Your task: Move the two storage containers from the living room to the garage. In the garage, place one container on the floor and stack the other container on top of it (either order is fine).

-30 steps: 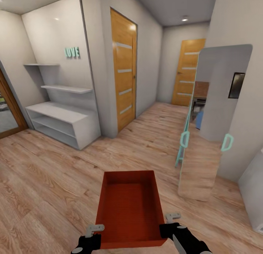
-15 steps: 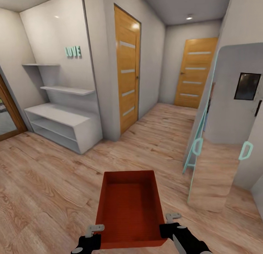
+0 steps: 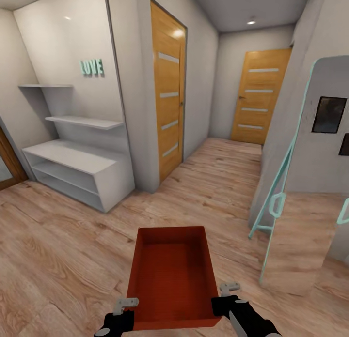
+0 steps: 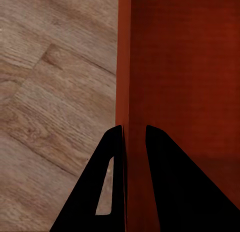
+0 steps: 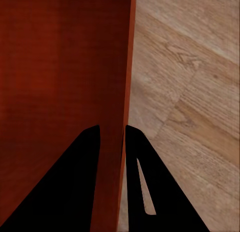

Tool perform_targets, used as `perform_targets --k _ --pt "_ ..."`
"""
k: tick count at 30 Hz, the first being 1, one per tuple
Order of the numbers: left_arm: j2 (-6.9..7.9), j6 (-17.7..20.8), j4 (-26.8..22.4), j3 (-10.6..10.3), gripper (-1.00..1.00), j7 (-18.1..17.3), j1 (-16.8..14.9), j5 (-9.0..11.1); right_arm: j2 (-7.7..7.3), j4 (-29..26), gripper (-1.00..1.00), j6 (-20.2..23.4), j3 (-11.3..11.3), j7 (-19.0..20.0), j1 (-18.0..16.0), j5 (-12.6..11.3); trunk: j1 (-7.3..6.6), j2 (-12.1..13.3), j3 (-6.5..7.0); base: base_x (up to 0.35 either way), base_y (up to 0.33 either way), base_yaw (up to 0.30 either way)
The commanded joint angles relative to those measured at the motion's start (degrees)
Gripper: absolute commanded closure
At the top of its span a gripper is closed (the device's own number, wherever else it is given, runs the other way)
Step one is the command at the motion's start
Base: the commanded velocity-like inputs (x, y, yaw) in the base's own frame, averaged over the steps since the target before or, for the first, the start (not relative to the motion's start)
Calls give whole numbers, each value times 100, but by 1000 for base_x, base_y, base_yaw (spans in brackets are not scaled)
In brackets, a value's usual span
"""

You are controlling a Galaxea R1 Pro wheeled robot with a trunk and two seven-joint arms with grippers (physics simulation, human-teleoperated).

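Orange-red storage container (image 3: 172,279) carried over a wood-plank hallway floor (image 3: 63,245).
Left hand (image 4: 134,142) and right hand (image 5: 112,137) each pinch one side wall.

A storage container (image 3: 172,279) sits near and centre, above the wood-plank floor (image 3: 58,259), between the left gripper (image 3: 125,305) on its left wall and the right gripper (image 3: 228,292) on its right wall. Far left stands a shelf unit (image 3: 77,170); right of it a door (image 3: 167,92). A second door (image 3: 257,102) closes the far hallway. A leaning mirror (image 3: 310,201) stands right.
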Motion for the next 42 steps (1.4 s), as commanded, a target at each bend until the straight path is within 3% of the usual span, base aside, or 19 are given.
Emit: perform_targets --k 1,42 --pt "61 -18 -3 -31 100 44 2 32 -29 -19 100 37 -111 14 -7 70 3 -2 -5 297 197 -14" --pt "67 -12 -3 -32 100 39 2 32 -29 -19 100 37 -111 20 -7 69 3 -2 -5 296 195 -204"
